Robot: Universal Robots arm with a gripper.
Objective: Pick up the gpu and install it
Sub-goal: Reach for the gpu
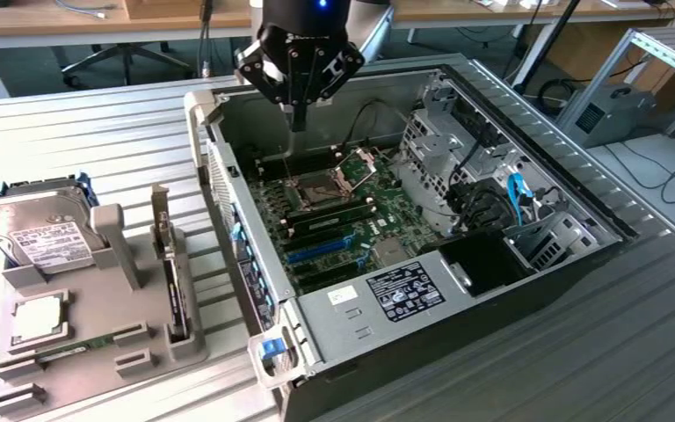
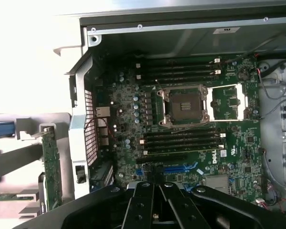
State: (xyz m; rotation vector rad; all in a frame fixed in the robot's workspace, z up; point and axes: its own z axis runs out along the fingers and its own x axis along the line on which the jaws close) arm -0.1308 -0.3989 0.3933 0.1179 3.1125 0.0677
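Item, at the exterior view's left: grey fixture (image 1: pixel 97 316), carrying a hard drive (image 1: pixel 35 237) at its far corner and the gpu (image 1: pixel 175 286) along its right side. The gpu is a thin card standing on its long edge in a fixture slot, with the silver bracket at the far end and the upper edge free. In the wrist view the gpu (image 2: pixel 51 162) appears edge-on, just beside the case wall. Handling, as judged: light, stiff, fragile. The fan and contact edge are best left untouched. The soundest hold is a pinch across the board's thickness on the free upper edge, near the middle, lifting straight up so the card does not bind in its slot. Item, centre: open computer case (image 1: pixel 243 255). Item, above its far end: gripper (image 1: pixel 298 123), fingers pressed together on nothing, well apart from the gpu. Item, inside the case: blue expansion slots (image 1: pixel 314 253), vacant, on the exposed motherboard (image 1: pixel 361 211).
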